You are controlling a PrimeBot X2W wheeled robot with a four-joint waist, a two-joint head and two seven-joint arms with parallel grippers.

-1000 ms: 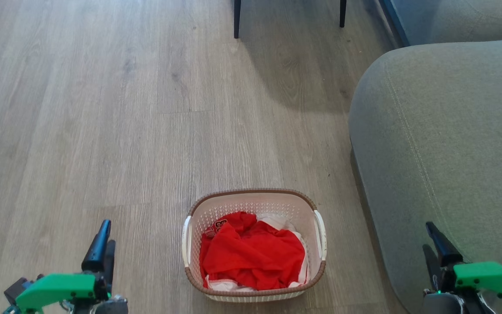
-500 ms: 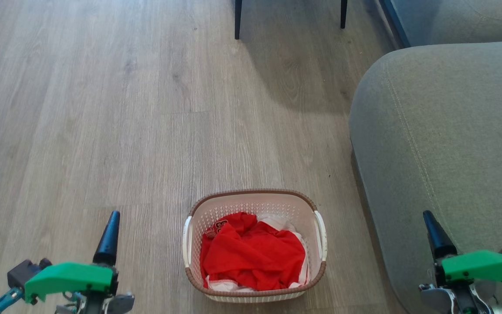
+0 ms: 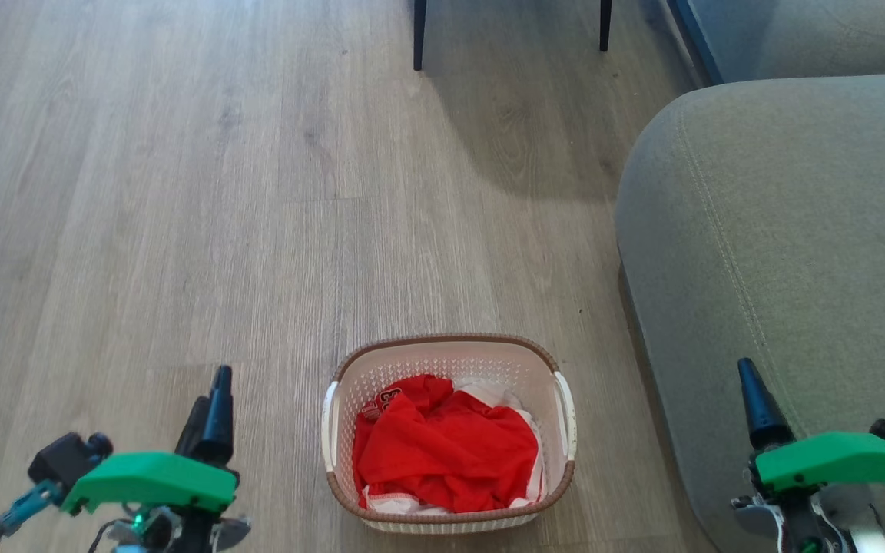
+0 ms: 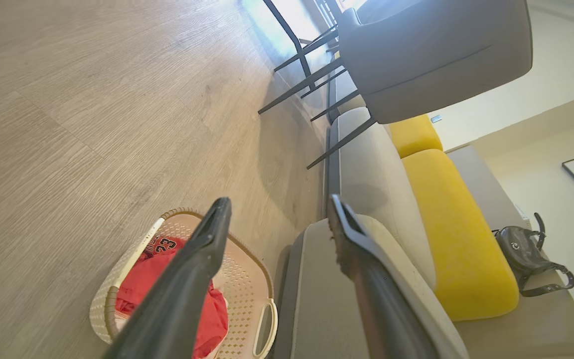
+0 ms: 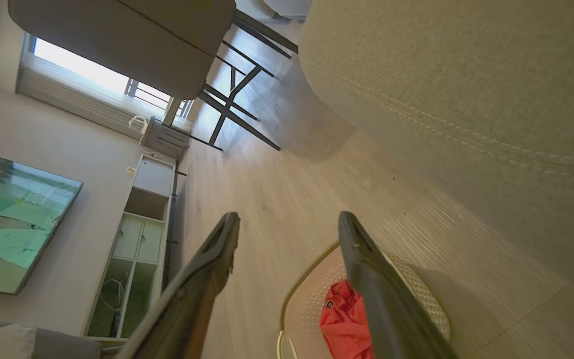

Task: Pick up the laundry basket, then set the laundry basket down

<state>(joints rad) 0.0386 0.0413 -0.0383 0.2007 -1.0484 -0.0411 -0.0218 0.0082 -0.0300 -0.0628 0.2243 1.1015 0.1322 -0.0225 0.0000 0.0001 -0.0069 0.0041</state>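
Your left gripper [image 4: 280, 207] and right gripper [image 5: 288, 219] both stand open and empty, either side of the laundry basket [image 3: 446, 338].

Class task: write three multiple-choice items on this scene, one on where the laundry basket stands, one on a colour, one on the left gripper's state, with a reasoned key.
1. Where does the laundry basket stand?
A. On the sofa seat
B. On the wood floor beside the grey sofa
C. Under a table

2. What colour is the garment lying on top in the basket?
A. Blue
B. Red
C. Green

3. How are the left gripper's fingers?
A. Shut on a handle
B. Shut on the garment
C. Open, holding nothing

Key:
1 B: the head view shows it on the planks, apart from the sofa.
2 B: red cloth covers most of its inside.
3 C: the left wrist view shows the fingers apart, nothing gripped.
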